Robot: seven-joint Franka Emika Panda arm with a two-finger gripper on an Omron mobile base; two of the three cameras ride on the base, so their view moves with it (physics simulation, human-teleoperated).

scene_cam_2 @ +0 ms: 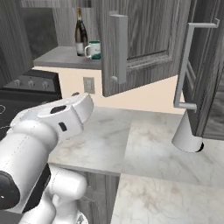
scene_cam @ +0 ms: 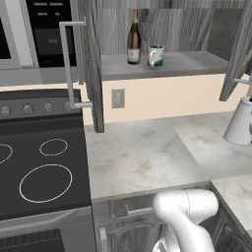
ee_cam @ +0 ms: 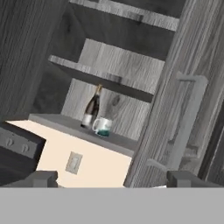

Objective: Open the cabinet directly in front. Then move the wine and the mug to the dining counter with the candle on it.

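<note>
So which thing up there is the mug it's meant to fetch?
Look at the dark grey wood-grain wall cabinet above the marble worktop, its doors swung open. On its lowest shelf stand two things side by side. The mug is the short teal-green and white cup with a side handle, squat beside the tall dark glass wine bottle.

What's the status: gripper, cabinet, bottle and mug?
Gripper open, empty. Cabinet doors open. Wine and mug upright, side by side on the bottom shelf. Nothing blocking them.
</note>
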